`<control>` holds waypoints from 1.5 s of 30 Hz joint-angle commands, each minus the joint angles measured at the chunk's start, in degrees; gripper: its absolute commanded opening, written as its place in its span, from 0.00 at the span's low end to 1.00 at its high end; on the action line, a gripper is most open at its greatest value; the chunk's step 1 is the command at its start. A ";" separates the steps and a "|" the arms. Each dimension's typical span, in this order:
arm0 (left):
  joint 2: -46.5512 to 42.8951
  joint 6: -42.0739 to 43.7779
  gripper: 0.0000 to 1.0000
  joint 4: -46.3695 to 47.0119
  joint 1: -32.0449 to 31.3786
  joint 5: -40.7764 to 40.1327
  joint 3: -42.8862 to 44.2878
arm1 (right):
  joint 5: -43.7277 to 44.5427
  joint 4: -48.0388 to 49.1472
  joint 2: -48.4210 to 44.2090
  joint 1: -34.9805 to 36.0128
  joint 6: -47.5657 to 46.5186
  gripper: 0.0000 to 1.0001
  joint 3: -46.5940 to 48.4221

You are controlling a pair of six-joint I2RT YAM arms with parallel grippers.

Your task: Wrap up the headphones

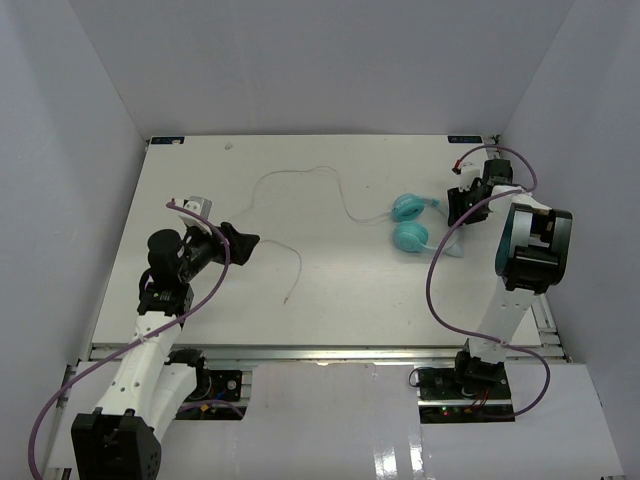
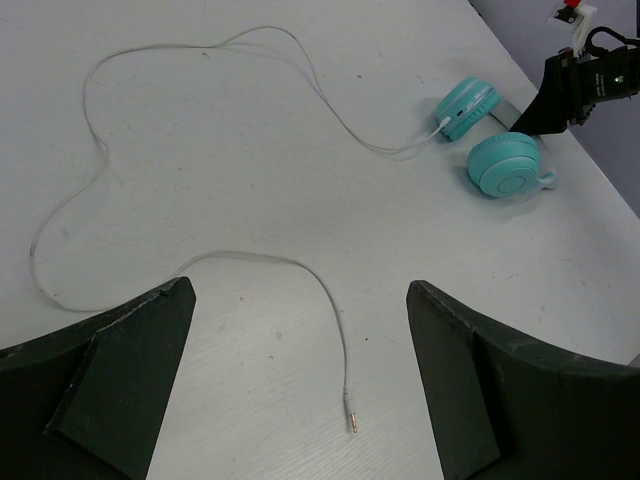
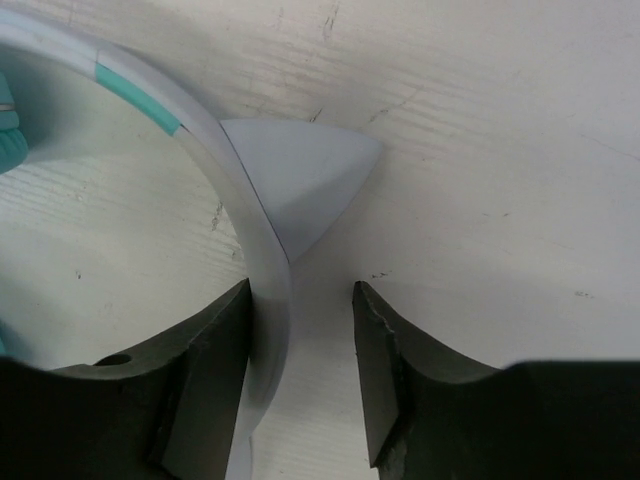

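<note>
1. From above: the headphones [image 1: 409, 222] lie on the right half of the surface [image 1: 200, 290], toward the far side, with their two teal cups one beyond the other. The pale headband [image 1: 450, 247] curves off to their right. The cord [image 1: 300, 173] leaves the far cup, loops out to the left near the far edge, then bends back. It ends in a plug [image 1: 287, 298] near the middle, and all of it lies loose and unwound. The right tool [image 1: 458, 207] is down at the right side of the headphones, by the headband. The left tool [image 1: 245, 243] hangs over the left half, well apart from the headphones and pointing toward the cord's free end.

2. Left wrist: this tool's fingers [image 2: 130, 370] are spread wide and hold nothing. The last stretch of cord and the plug lie on the surface between them. Far off at the upper right sit the headphones, one cup on edge and the other flat. The dark right tool is just beyond them.

3. Right wrist: the fingers [image 3: 385, 380] are partly apart, and the headband passes between them. It sits close against the finger on the left of the picture, while bare surface shows between it and the other finger. The band is straddled, not pinched. It carries a short teal stripe further up.
</note>
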 commanded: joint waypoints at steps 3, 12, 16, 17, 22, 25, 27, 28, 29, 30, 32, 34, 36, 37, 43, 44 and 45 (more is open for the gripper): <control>-0.14 0.13 0.98 0.76 -0.13 2.20 1.83 | -0.61 -2.10 -0.23 1.89 -3.69 0.37 -3.44; 3.28 -4.61 0.98 8.97 -1.07 15.76 -0.34 | -10.86 -1.71 -5.16 2.04 -1.50 0.08 -5.60; 6.48 -3.28 0.98 9.23 -9.41 10.09 1.03 | -17.84 -3.02 -13.89 2.11 0.75 0.08 -9.21; 7.36 -2.19 0.98 9.60 -11.78 8.31 1.83 | -19.60 -3.83 -17.27 2.04 2.06 0.08 -9.58; 14.39 10.08 0.98 20.68 -26.95 1.59 3.70 | -22.94 -6.14 -29.24 2.12 6.28 0.08 -11.64; 19.34 18.02 0.98 31.28 -28.92 4.31 1.61 | -24.54 -6.50 -34.41 2.12 7.91 0.08 -12.78; 23.23 20.03 0.98 35.85 -29.90 4.41 2.88 | -25.78 -6.78 -37.97 2.12 8.42 0.08 -13.34; 25.46 20.74 0.98 36.76 -30.46 4.15 4.14 | -26.43 -6.95 -39.30 2.12 8.79 0.08 -13.46; 26.78 21.17 0.98 37.46 -30.81 3.90 5.18 | -27.28 -7.08 -40.55 2.14 9.33 0.08 -13.42; 28.61 21.37 0.98 38.44 -31.66 3.57 6.62 | -27.68 -7.40 -41.02 2.20 9.46 0.08 -13.23; 30.79 23.35 0.98 40.47 -33.15 1.31 8.30 | -29.35 -7.54 -42.37 2.13 10.76 0.08 -13.11; 33.65 24.38 0.98 41.59 -34.61 -0.30 10.21 | -30.79 -7.47 -43.34 2.12 11.88 0.08 -13.00; 35.70 24.16 0.98 44.41 -35.59 -1.16 11.19 | -31.79 -7.38 -43.87 2.12 12.76 0.08 -12.78; 36.63 23.44 0.98 45.86 -35.75 -0.93 11.51 | -31.96 -7.33 -44.17 2.12 13.12 0.08 -12.67; 40.70 18.80 0.92 51.32 -38.04 1.99 11.67 | -29.50 -6.90 -45.46 2.12 16.31 0.08 -11.73; 40.96 18.58 0.89 51.08 -38.64 2.07 11.51 | -29.26 -6.45 -45.73 2.12 17.31 0.08 -11.62; 41.21 18.28 0.86 51.03 -39.38 1.97 11.22 | -29.06 -5.81 -46.17 2.12 18.89 0.08 -11.61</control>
